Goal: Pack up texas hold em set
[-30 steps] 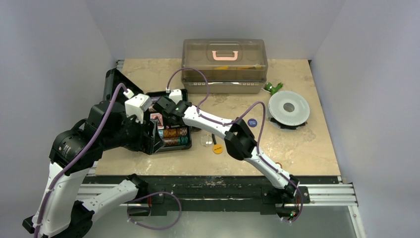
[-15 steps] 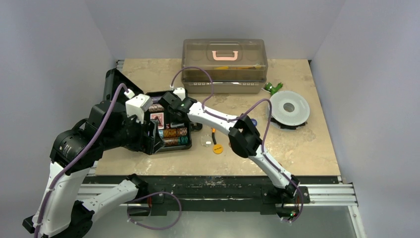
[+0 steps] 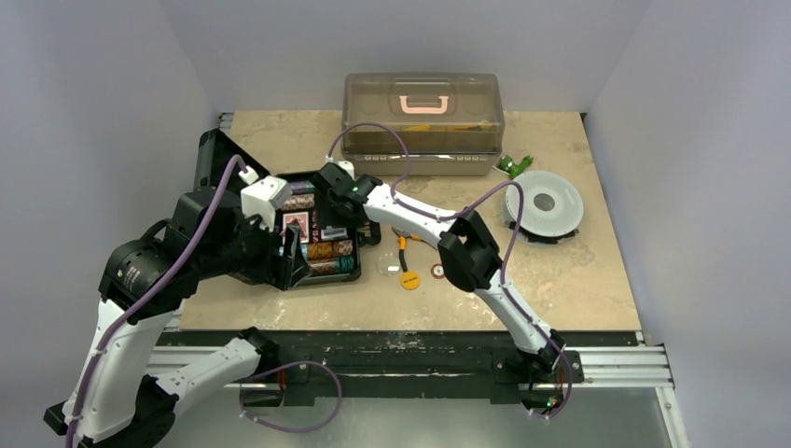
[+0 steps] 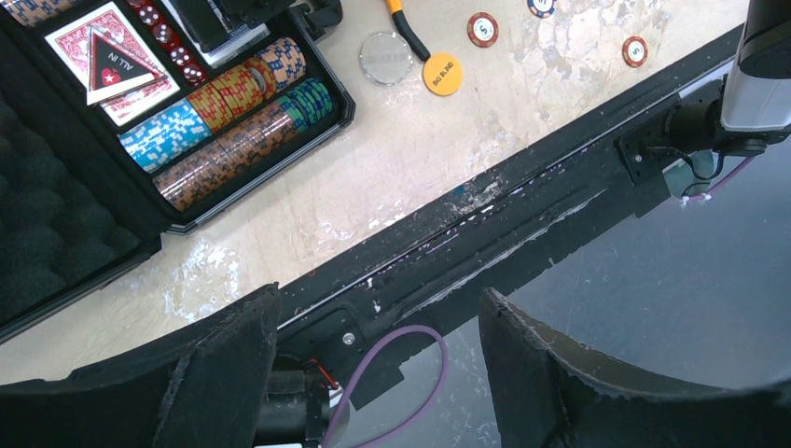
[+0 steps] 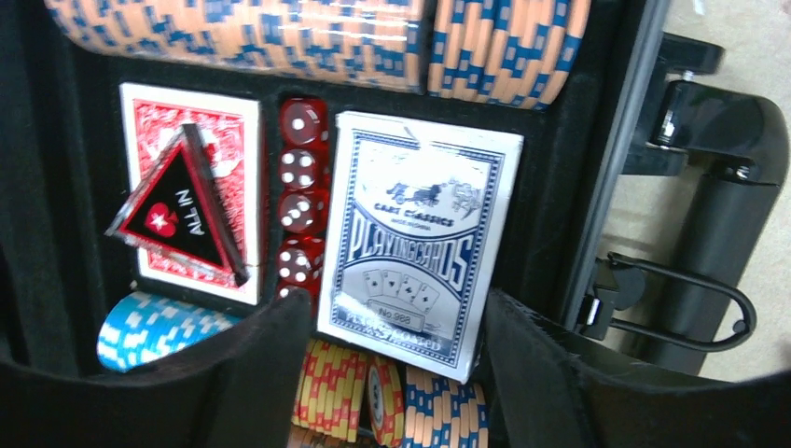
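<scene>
The black case (image 3: 351, 276) lies open at the left with rows of chips (image 4: 233, 103) in it. It also holds a red deck under an "ALL IN" triangle (image 5: 187, 196) and red dice (image 5: 298, 196). My right gripper (image 5: 396, 308) (image 3: 334, 229) reaches down into the case. Its fingers sit against both long edges of a blue card box (image 5: 420, 233), which lies askew over the near chip row. Loose chips (image 4: 482, 28) (image 3: 437, 273), a yellow disc (image 3: 409, 279) and a clear disc (image 3: 386, 266) lie on the table right of the case. My left gripper (image 4: 373, 299) hangs open and empty above the front rail.
Orange-handled pliers (image 3: 402, 250) lie beside the case handle (image 5: 718, 187). A brown translucent box (image 3: 423, 121) stands at the back. A white disc on a black base (image 3: 544, 203) and a green item (image 3: 514, 165) are at the right. The foam-lined lid (image 4: 47, 233) stands open on the left.
My right wrist has turned a little over the case. The elbow has swung to the right, uncovering a brown chip. The left arm has barely shifted.
</scene>
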Robot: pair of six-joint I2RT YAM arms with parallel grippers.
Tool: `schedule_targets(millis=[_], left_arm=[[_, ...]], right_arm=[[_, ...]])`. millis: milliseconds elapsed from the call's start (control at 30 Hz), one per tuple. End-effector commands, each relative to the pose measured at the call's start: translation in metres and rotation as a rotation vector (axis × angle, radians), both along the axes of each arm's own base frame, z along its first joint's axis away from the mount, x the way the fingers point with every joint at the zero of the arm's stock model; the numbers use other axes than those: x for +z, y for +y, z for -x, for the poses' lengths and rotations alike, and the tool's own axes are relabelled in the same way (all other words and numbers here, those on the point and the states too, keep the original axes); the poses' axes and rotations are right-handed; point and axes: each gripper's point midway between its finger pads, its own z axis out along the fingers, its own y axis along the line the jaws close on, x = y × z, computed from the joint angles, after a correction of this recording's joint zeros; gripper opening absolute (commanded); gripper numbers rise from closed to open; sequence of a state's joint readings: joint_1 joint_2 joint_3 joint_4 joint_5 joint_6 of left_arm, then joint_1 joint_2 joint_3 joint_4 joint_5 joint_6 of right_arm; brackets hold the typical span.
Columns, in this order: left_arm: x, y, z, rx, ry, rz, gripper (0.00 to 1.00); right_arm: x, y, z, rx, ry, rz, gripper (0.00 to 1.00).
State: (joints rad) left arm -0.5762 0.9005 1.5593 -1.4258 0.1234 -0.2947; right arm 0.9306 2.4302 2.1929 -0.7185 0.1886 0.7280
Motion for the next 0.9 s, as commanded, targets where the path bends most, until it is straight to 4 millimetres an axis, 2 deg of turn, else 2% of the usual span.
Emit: schedule_targets(millis=[0, 100, 167, 233, 333, 433, 667, 867], left_arm=[[0.002, -0.001, -0.002, -0.011, -0.016, 0.000, 0.75], [0.001, -0.003, -0.003, -0.009, -0.011, 0.004, 0.75], [-0.001, -0.006, -0.004, -0.010, -0.002, 0.014, 0.75], [-0.001, -0.008, -0.005, -0.010, 0.002, 0.021, 0.75], [-0.001, -0.010, -0.006, -0.010, 0.007, 0.027, 0.75], [0.000, -0.008, -0.004, -0.007, 0.010, 0.026, 0.75], [0.000, -0.004, -0.001, 0.006, 0.010, 0.019, 0.75], [0.001, -0.006, -0.002, 0.003, 0.013, 0.021, 0.75]], right_arm=[[0.032, -0.034, -0.017, 0.033, -0.097, 0.113, 0.71], [0.056, -0.041, -0.005, 0.081, -0.105, 0.099, 0.73], [0.060, -0.043, 0.003, 0.101, -0.093, 0.090, 0.71], [0.059, -0.043, 0.006, 0.109, -0.084, 0.082, 0.61], [0.049, -0.037, 0.008, 0.124, -0.062, 0.070, 0.35], [0.039, -0.030, 0.008, 0.128, -0.040, 0.058, 0.25], [0.018, -0.020, 0.011, 0.158, -0.003, 0.041, 0.18], [0.006, -0.015, 0.018, 0.171, 0.009, 0.046, 0.18]])
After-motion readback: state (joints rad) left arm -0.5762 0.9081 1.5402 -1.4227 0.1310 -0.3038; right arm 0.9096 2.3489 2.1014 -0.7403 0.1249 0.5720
